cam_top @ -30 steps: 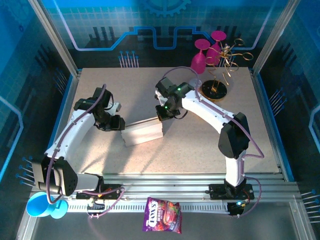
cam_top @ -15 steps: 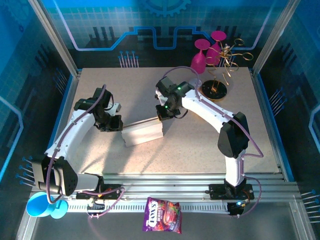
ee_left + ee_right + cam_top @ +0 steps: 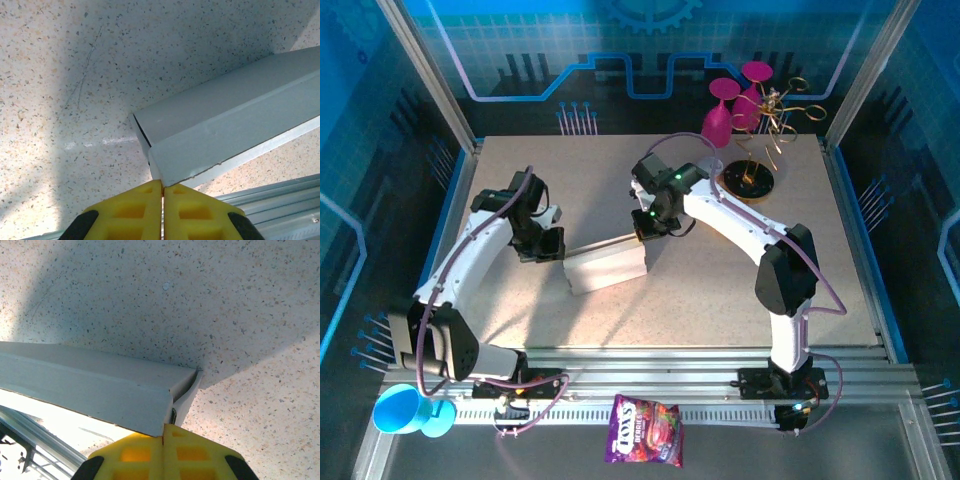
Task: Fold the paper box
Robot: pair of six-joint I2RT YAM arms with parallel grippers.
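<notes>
The paper box [image 3: 608, 268] is a long white cardboard piece, partly folded, lying mid-table between the two arms. My left gripper [image 3: 558, 247] is at its left end. In the left wrist view, the yellow fingers [image 3: 132, 212] are shut, with the box's [image 3: 225, 120] end corner pinched at the left gripper's tips [image 3: 161, 181]. My right gripper [image 3: 642, 236] is at the box's upper right end. In the right wrist view, the right gripper [image 3: 163, 425] is shut on the box's [image 3: 90, 385] corner, where a thin flap [image 3: 186, 399] runs into the seam.
Two pink goblets [image 3: 725, 115] and a gold wire stand on a black dish [image 3: 752, 178] sit at the back right. A purple candy bag [image 3: 645, 430] and a blue cup [image 3: 405, 412] lie beyond the front aluminium rail [image 3: 650, 360].
My left gripper has closed onto the left end of the box. The right arm and the box have stayed in place.
</notes>
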